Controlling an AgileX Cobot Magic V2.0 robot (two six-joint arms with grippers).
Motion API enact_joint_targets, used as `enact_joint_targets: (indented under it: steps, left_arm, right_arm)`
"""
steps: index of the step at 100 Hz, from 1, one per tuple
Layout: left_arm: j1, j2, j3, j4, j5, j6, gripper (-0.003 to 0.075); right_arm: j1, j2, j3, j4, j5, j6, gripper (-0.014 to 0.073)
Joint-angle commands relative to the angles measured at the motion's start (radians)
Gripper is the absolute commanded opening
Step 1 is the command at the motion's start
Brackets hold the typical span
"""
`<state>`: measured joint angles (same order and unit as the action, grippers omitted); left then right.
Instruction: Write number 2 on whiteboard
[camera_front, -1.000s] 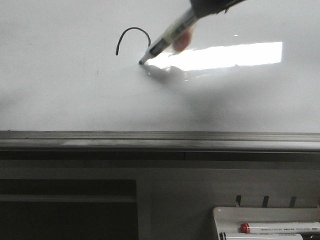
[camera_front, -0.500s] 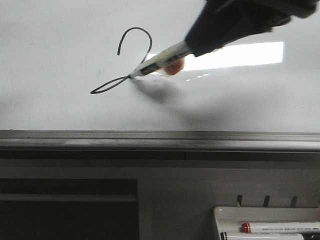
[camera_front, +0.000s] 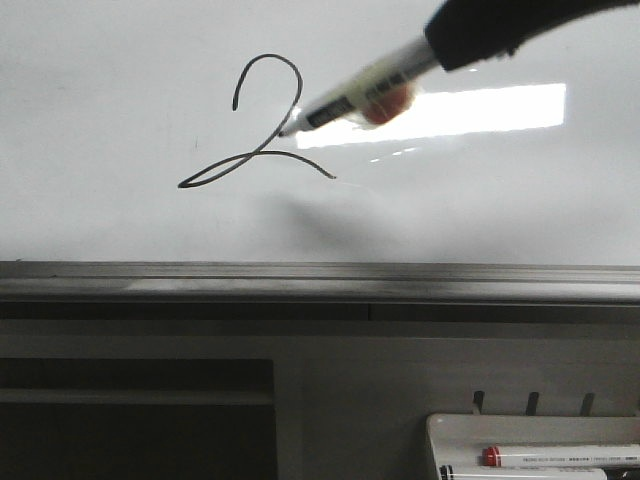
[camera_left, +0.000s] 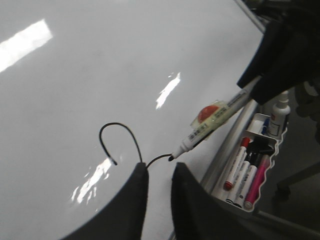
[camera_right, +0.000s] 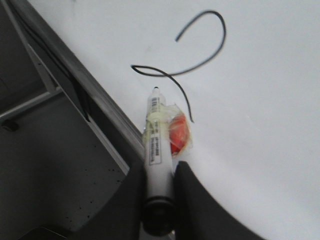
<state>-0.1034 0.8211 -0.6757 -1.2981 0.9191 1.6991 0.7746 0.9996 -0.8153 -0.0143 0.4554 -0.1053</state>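
On the whiteboard the number 2 looked complete, so you needed the right gripper, fingers closed around the marker, to lift straight off without smearing.

From the front we face the whiteboard squarely, near its rail. Each wrist view looks down past its own fingers, obliquely and close to the board. All three share the 2 and marker.
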Motion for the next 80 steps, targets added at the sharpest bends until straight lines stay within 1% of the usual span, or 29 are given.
enact_joint_targets:
  steps: [1, 2, 5, 10, 18, 32, 42, 47, 58, 73, 77, 80]
  left_arm:
    - [-0.038, 0.0, -0.038, -0.066, 0.033, 0.061, 0.0263]
    - [-0.046, 0.0, -0.038, -0.059, 0.028, 0.068, 0.0287]
    - [-0.063, 0.0, -0.038, -0.042, 0.014, 0.083, 0.0326]
    - [-0.097, 0.0, -0.038, -0.006, -0.024, 0.095, 0.0362]
    - [-0.156, 0.004, -0.038, 0.044, -0.096, 0.111, 0.0348]
    - [-0.273, 0.051, -0.038, 0.126, -0.211, 0.114, 0.0344]
    - [-0.348, 0.097, -0.038, 0.151, -0.325, 0.115, 0.0344]
    - [-0.374, 0.118, -0.038, 0.159, -0.359, 0.115, 0.0344]
    - [-0.413, 0.15, -0.038, 0.166, -0.369, 0.115, 0.0344]
    - [-0.422, 0.175, -0.038, 0.166, -0.389, 0.115, 0.0341]
    - [-0.422, 0.18, -0.038, 0.166, -0.385, 0.115, 0.0316]
    - [-0.422, 0.18, -0.038, 0.168, -0.381, 0.115, 0.0274]
  right_arm:
    - [0.047, -0.003, -0.086, -0.005, -0.029, -0.004, -0.0069]
    - [0.05, 0.001, -0.094, -0.005, -0.022, -0.006, -0.0069]
    - [0.063, 0.012, -0.111, -0.005, -0.007, -0.009, -0.0069]
    - [0.077, 0.033, -0.139, -0.005, 0.018, -0.01, -0.0069]
    - [0.099, 0.061, -0.172, -0.005, 0.049, -0.018, -0.0069]
    - [0.148, 0.094, -0.209, -0.005, 0.049, -0.018, -0.0069]
    - [0.17, 0.097, -0.23, -0.005, 0.047, -0.018, -0.0069]
    - [0.179, 0.097, -0.234, -0.005, 0.042, -0.018, -0.0069]
    - [0.18, 0.097, -0.239, 0.007, 0.038, -0.018, -0.0069]
    - [0.189, 0.097, -0.239, 0.014, 0.036, -0.018, -0.0069]
    - [0.196, 0.097, -0.239, 0.014, 0.036, -0.018, -0.0069]
    - [0.199, 0.097, -0.239, 0.014, 0.036, -0.018, -0.0069]
